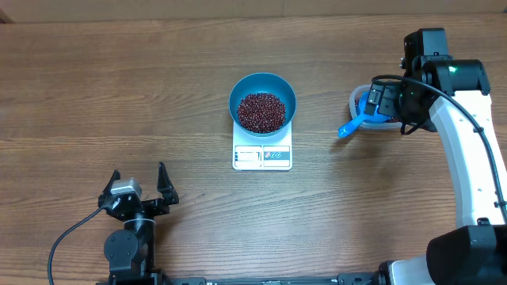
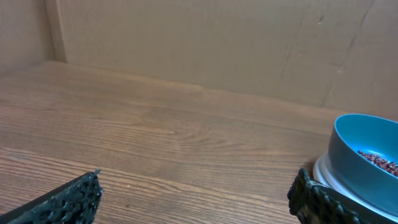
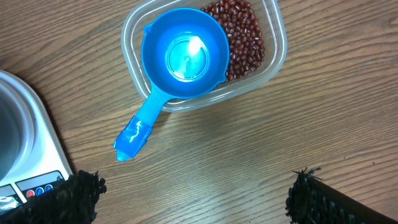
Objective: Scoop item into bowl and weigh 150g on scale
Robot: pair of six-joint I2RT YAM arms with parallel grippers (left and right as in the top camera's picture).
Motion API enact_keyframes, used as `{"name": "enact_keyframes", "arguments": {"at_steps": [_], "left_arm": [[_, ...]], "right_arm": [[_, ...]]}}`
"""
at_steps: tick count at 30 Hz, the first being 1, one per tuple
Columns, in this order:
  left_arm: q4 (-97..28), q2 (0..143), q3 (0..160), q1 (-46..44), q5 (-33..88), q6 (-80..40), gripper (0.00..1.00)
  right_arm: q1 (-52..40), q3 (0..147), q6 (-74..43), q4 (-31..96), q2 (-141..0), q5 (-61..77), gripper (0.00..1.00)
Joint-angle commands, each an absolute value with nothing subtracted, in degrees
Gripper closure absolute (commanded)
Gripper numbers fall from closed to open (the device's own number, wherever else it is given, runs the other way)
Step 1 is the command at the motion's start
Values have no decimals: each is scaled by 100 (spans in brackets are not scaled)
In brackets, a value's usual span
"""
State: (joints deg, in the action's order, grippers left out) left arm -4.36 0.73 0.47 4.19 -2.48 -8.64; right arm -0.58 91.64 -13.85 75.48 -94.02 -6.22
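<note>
The blue bowl (image 1: 263,89) stands on the white scale (image 1: 262,157) at the table's middle, with a heap of red-brown beans (image 1: 261,112) inside. The left wrist view shows the bowl (image 2: 364,146) and beans (image 2: 379,163) at the far right. My left gripper (image 1: 139,184) hovers near the front edge, open over bare wood (image 2: 196,196). My right gripper (image 1: 379,101) hovers open above a clear tub (image 3: 278,59). The tub holds more beans (image 3: 245,37) and an empty blue scoop (image 3: 183,53). Nothing lies between the right gripper's (image 3: 196,196) fingers.
The scoop's handle (image 3: 134,137) sticks out over the tub's rim toward the scale's button corner (image 3: 37,180). A brown cardboard wall (image 2: 199,43) closes off the table's far side. The right arm's white link (image 1: 467,158) runs down the right side.
</note>
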Motion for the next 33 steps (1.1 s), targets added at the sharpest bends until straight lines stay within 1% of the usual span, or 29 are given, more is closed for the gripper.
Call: {"name": "enact_keyframes", "arguments": {"at_steps": [1,16,28,33], "left_arm": [[-447,12,25,447,-307,-615,0],[-467,12,27,447,-145,-163,0],[-458,14,30,449,-97,-180,1],[-447,12,30,447,-43,-423,0]], "right_arm": [[-64,9308,-1323,7511,-9238,-635,0],[-64,9308,-1323,7509,-9238,-635,0],[-64,9308,-1321,7511,-9238,-635,0],[-64,9308,-1323,7511,-9238,-635,0]]}}
